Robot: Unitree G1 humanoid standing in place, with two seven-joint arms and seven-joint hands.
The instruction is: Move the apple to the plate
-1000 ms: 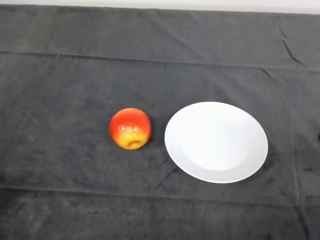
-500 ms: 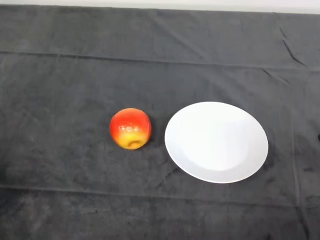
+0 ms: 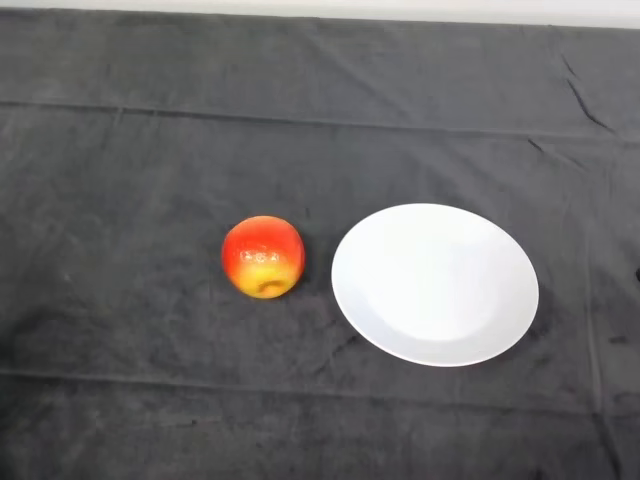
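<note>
A red and yellow apple (image 3: 263, 257) sits on the dark cloth, a little left of the middle. A white round plate (image 3: 435, 284) lies on the cloth just to the right of the apple, with a narrow gap between them. Nothing lies on the plate.
The dark cloth (image 3: 150, 150) covers the whole table, with creases running across it. The table's far edge (image 3: 320, 12) runs along the top of the view.
</note>
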